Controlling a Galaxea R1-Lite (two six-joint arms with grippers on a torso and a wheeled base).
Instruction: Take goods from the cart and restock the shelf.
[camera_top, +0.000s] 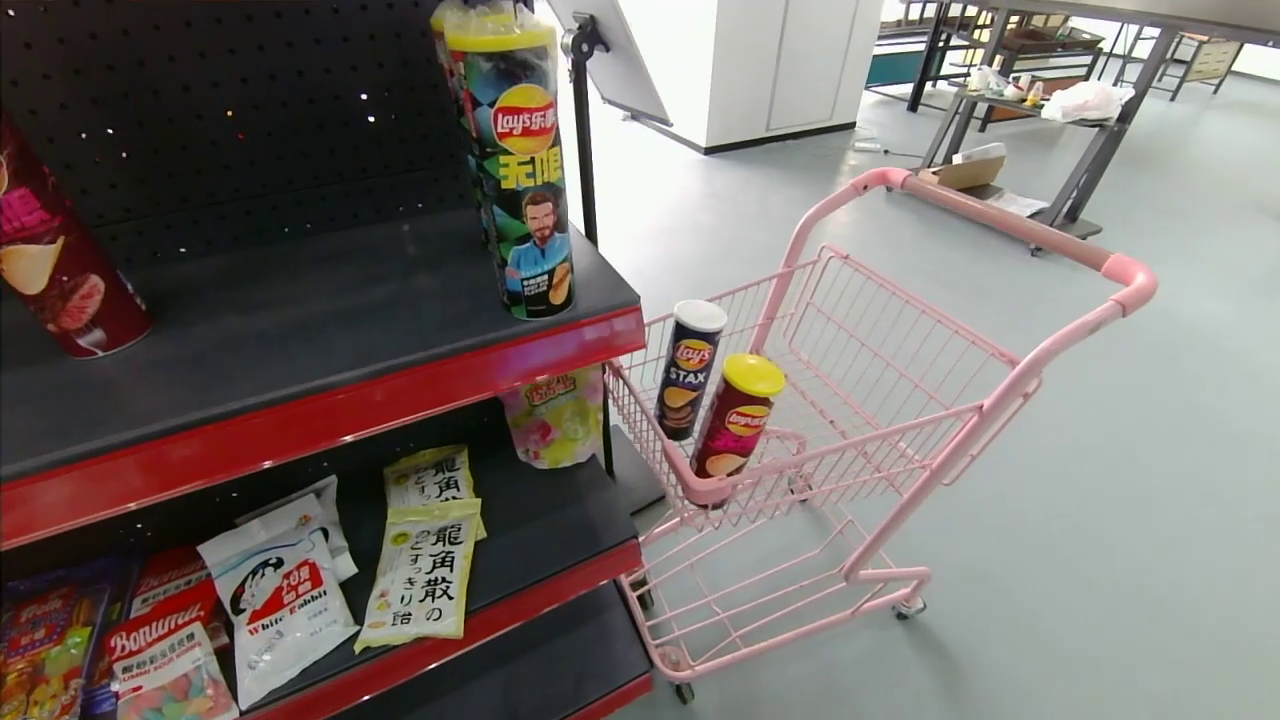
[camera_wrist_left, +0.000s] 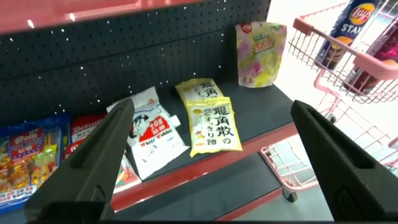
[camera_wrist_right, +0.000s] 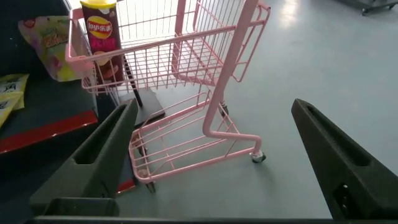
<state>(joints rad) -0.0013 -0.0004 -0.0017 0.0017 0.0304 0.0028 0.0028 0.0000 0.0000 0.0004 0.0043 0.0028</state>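
A pink wire cart (camera_top: 880, 400) stands to the right of the shelf (camera_top: 300, 330). In its upper basket two chip cans stand upright: a dark blue one with a white lid (camera_top: 688, 372) and a maroon one with a yellow lid (camera_top: 735, 418). On the shelf's top board stand a tall green-black can (camera_top: 520, 170) and a red can (camera_top: 55, 260). My left gripper (camera_wrist_left: 211, 155) is open before the lower shelf's snack bags (camera_wrist_left: 208, 124). My right gripper (camera_wrist_right: 217, 162) is open, facing the cart (camera_wrist_right: 186, 81) and the maroon can (camera_wrist_right: 102, 34).
Snack bags (camera_top: 420, 560) lie on the lower shelf board and a pink-green pouch (camera_top: 555, 415) stands at its right end. A metal stand pole (camera_top: 585, 150) rises between shelf and cart. Open grey floor lies right of the cart; tables (camera_top: 1050, 100) stand far behind.
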